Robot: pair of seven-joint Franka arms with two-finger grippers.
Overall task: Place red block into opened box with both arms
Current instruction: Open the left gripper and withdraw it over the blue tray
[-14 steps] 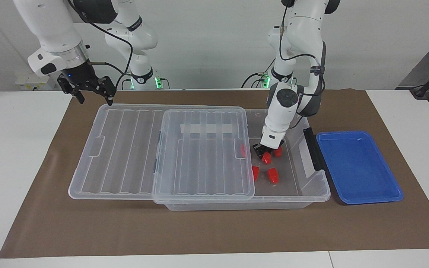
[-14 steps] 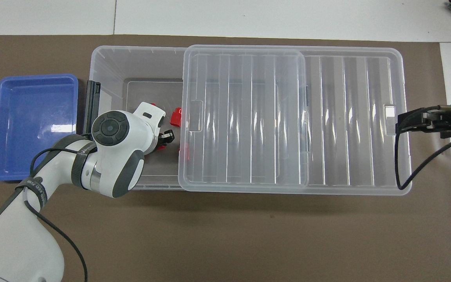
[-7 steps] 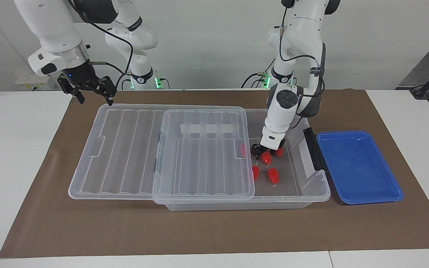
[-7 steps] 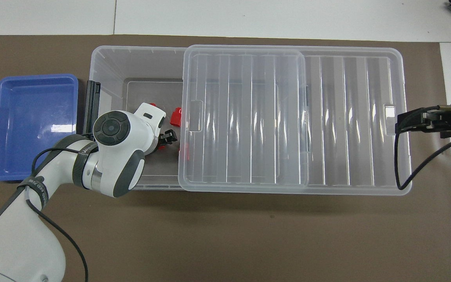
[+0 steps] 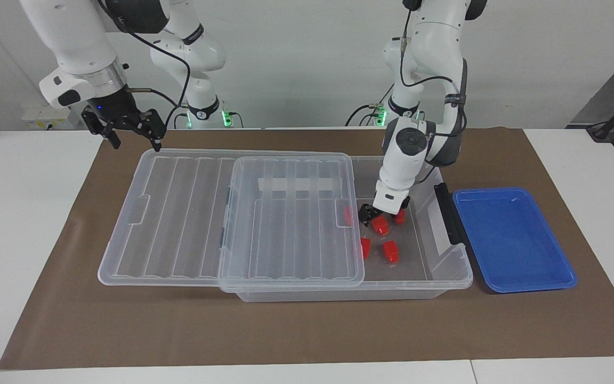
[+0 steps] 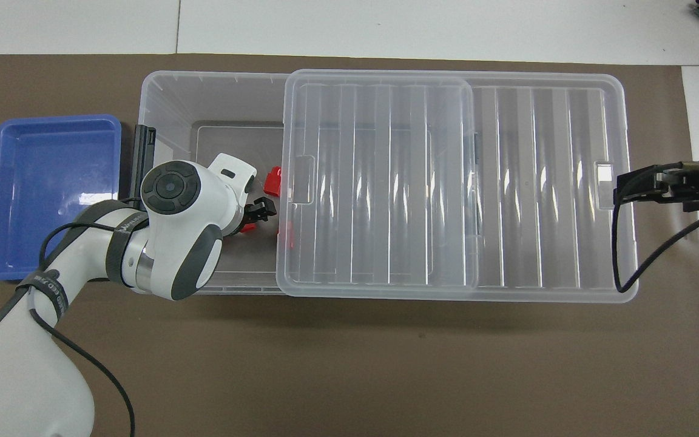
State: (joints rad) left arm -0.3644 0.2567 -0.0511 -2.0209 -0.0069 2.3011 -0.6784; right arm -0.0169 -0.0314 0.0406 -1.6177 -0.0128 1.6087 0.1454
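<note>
A: Largest first. What's on the brown mat point(image 5: 307, 330)?

B: The box point(image 5: 448, 274), clear, its ribbed lid point(image 5: 179, 213) slid toward the right arm's end, leaving the end by the blue tray point(image 5: 512, 240) uncovered.

A: Arms?

B: Left arm point(image 5: 408, 160) reaches down into the uncovered end. Right arm point(image 5: 80, 48) waits, the right gripper point(image 5: 134, 140) spread wide above the middle of the lid's right end, holding nothing.

A: Left gripper point(image 5: 375, 217)?

B: Low inside the box, fingers parted, gripping nothing.

A: And the red block point(image 5: 381, 226)?

B: On the box floor right under those spread fingers, released. Other red blocks point(image 5: 390, 250) lie around it; one sits partly under the lid's edge.
</note>
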